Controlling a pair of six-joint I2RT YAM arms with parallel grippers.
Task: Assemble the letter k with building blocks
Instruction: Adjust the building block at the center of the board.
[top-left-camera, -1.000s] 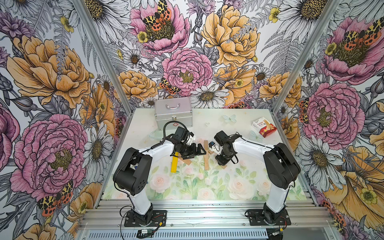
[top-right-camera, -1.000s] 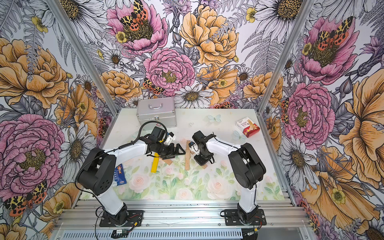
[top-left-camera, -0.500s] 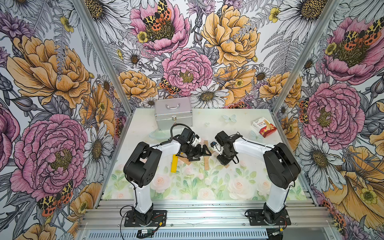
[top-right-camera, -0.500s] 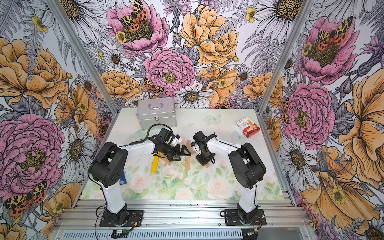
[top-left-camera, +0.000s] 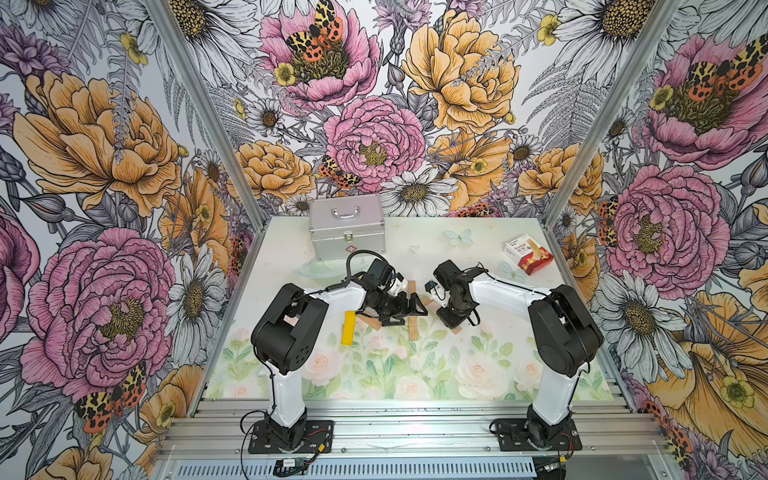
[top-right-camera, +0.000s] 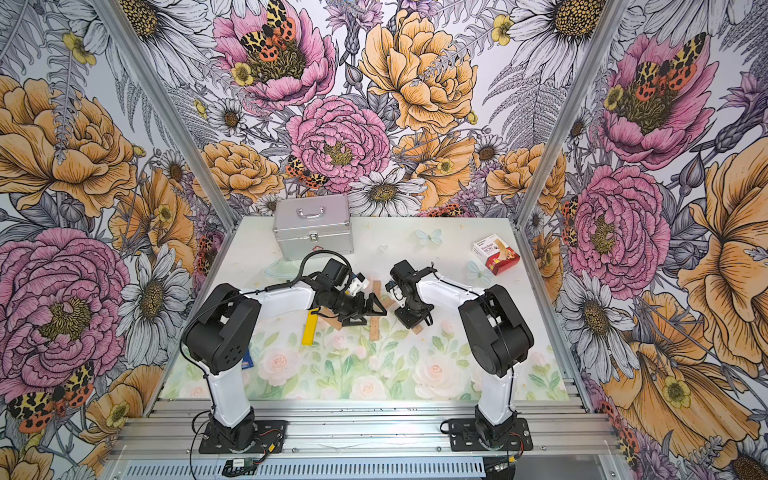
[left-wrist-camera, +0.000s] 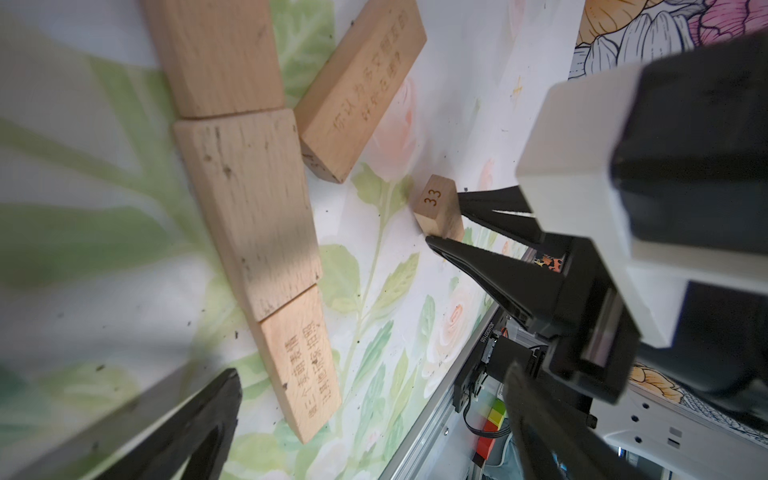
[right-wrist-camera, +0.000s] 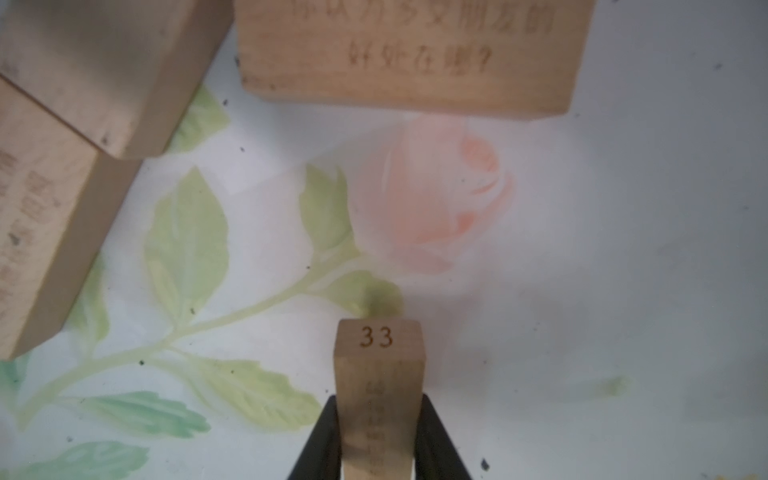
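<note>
The pale stem (left-wrist-camera: 249, 208) of the K is laid: three wooden bars end to end, flat on the floral mat (left-wrist-camera: 374, 316). A slanted bar (left-wrist-camera: 361, 83) meets it near the upper joint as the top arm. The lower arm is not yet placed. The right gripper (right-wrist-camera: 378, 415) pinches that last bar (right-wrist-camera: 380, 374) on edge, a short way off the stem; whether it touches the mat I cannot tell. It looks as if only angling it to the stem and letting go remain.

The held bar's end reads "33". The slanted bar carries Chinese, seemingly "你认为多交朋友的好处在哪?"; the stem's end bar has two lines too blurred to read.

The left gripper (left-wrist-camera: 372, 374) hangs beside the stem, fingers spread wide, holding nothing. Beyond it from the stem lies a yellow bar (top-left-camera: 348, 328). Well behind the stem stand a silver case (top-left-camera: 347, 228) and a carton (top-left-camera: 528, 258), its print too small to read.
</note>
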